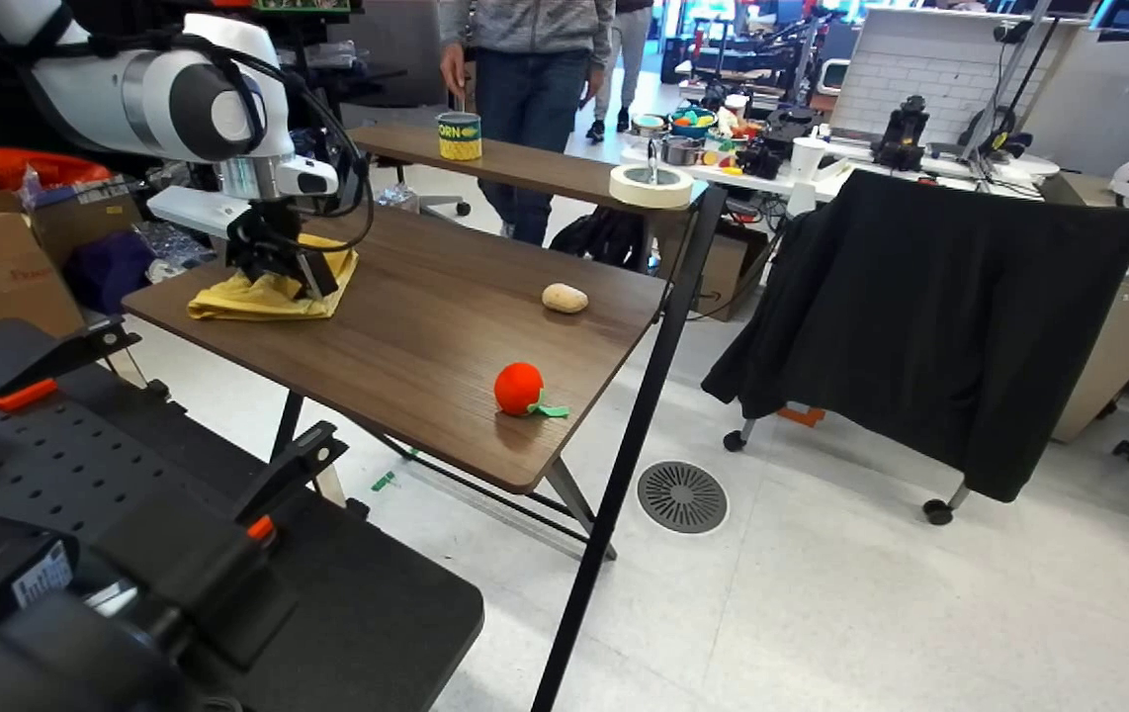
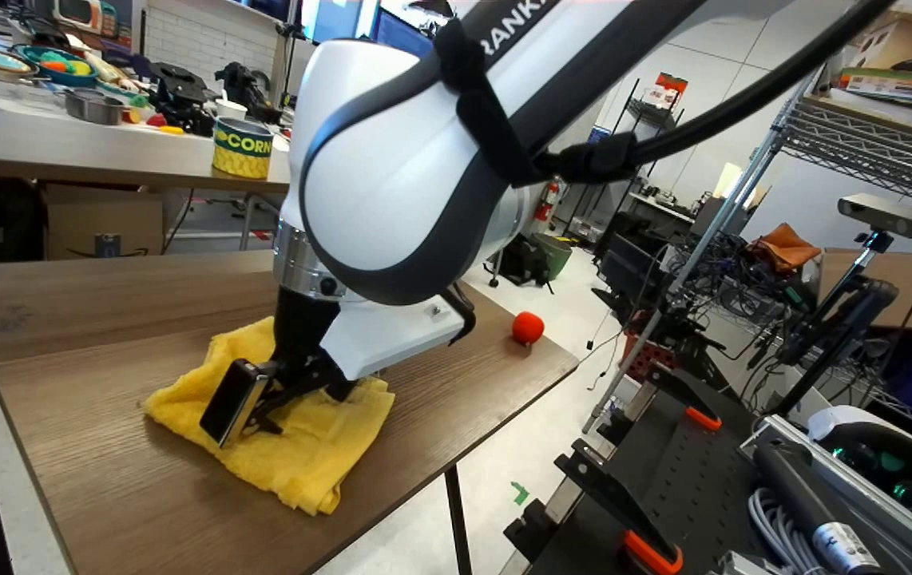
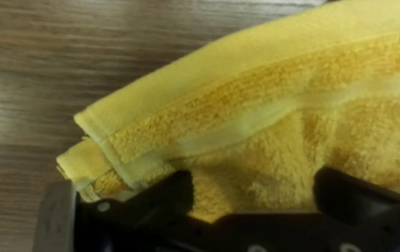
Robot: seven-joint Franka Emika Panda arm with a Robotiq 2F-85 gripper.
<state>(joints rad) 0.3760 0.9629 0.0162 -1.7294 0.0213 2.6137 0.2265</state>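
At the left end of the counter (image 1: 426, 326), seen in an exterior view, lies your yellow towel (image 1: 263, 302), rumpled. Your tool (image 2: 284, 411) points down over it, jaws spread wide. Farther right sits a pale potato-like object (image 1: 564, 298); near right, a red ball (image 1: 519, 387); on a farther counter (image 1: 545, 173), a corn can (image 1: 459, 138).
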